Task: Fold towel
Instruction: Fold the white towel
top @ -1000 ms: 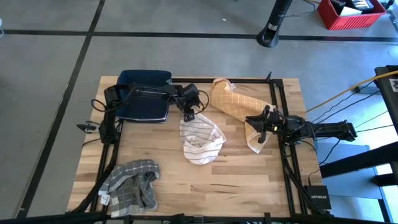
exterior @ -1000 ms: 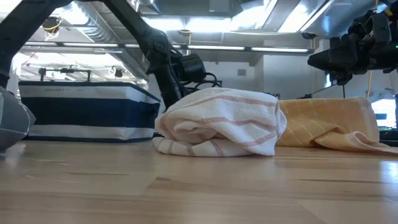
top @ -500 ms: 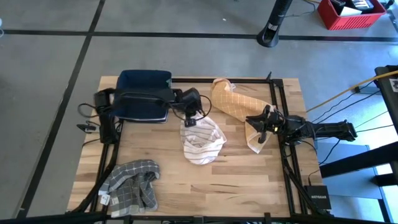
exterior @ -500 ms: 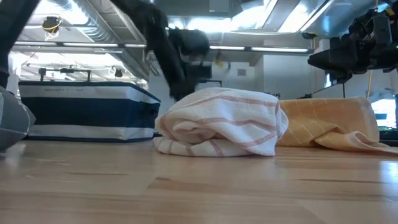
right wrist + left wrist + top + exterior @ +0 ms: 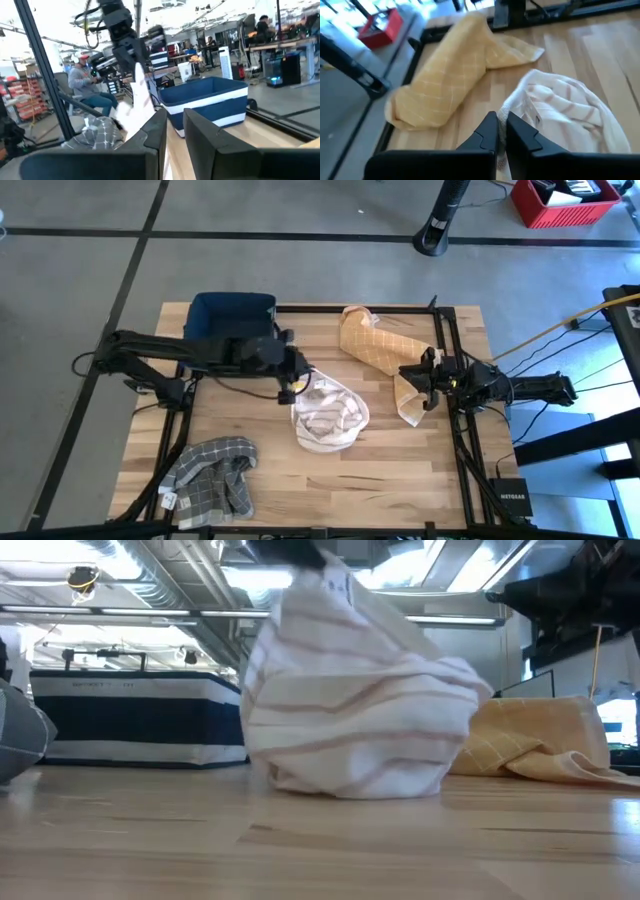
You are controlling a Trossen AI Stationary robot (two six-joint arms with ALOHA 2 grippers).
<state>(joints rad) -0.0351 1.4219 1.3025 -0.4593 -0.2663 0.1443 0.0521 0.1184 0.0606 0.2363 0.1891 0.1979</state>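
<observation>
Now the left gripper (image 5: 291,386) is over the middle of the bench (image 5: 400,470), its fingers (image 5: 490,131) pinched on an edge of the white striped towel (image 5: 328,416) and lifting that side, while the rest sits bunched on the wood. Beside it lies a yellow towel (image 5: 378,345); the right gripper (image 5: 424,385) hangs over its near end with fingers slightly parted, holding nothing
</observation>
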